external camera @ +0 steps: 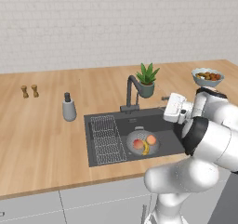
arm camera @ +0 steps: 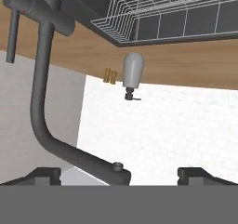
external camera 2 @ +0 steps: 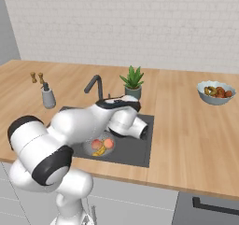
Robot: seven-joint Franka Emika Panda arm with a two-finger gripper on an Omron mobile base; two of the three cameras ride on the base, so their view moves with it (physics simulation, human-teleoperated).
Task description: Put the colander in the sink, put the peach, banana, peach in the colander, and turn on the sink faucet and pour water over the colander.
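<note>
step in hand: colander sits in the sink with two peaches and the banana inside, so by my reading the faucet step is the one under way.
pincer: pincer has its jaws spread wide with nothing between them; in the hand view the spout passes between its tips.
sink faucet: sink faucet stands on the counter at the basin's back rim, at about 12 o'clock from the colander.
faucet axis: long axis upright, and the bent-over spout reaches toward 4 o'clock in the left base view.
banana axis: long axis runs roughly 11 to 5 o'clock in the left base view.
next move: probably reach the side lever and push it, then swing the spout over the colander.
</note>
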